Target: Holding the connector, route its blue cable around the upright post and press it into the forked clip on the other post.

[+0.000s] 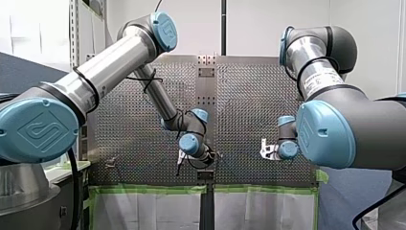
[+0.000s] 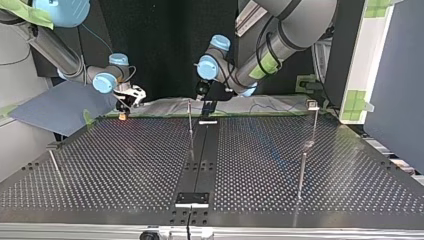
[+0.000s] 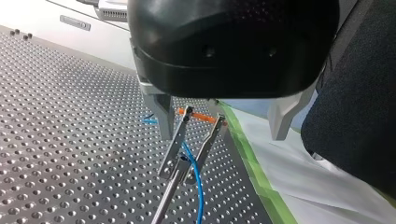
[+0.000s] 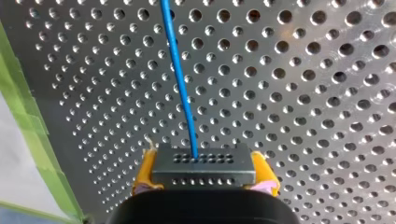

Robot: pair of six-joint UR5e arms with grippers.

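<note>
In the right wrist view my right gripper (image 4: 204,177) has its yellow pads (image 4: 144,175) shut on a dark grey connector (image 4: 203,163). The blue cable (image 4: 180,79) leaves the connector and runs ahead over the perforated table. In the left wrist view my left gripper (image 3: 222,135) stands open, with its metal fingers (image 3: 161,119) wide apart. Between and below them is the forked clip (image 3: 187,144) on its thin post. The blue cable (image 3: 199,186) passes through the fork's throat. In the top view my left gripper (image 2: 207,107) hangs by the centre post (image 2: 190,120), and my right gripper (image 2: 122,111) is at the far left edge.
More thin posts stand on the table in the top view, at the right (image 2: 314,120), the near right (image 2: 302,170) and the near left (image 2: 55,167). Green tape (image 3: 254,168) marks the table edge beside the clip. A short orange piece (image 3: 201,116) lies behind the fork's tips.
</note>
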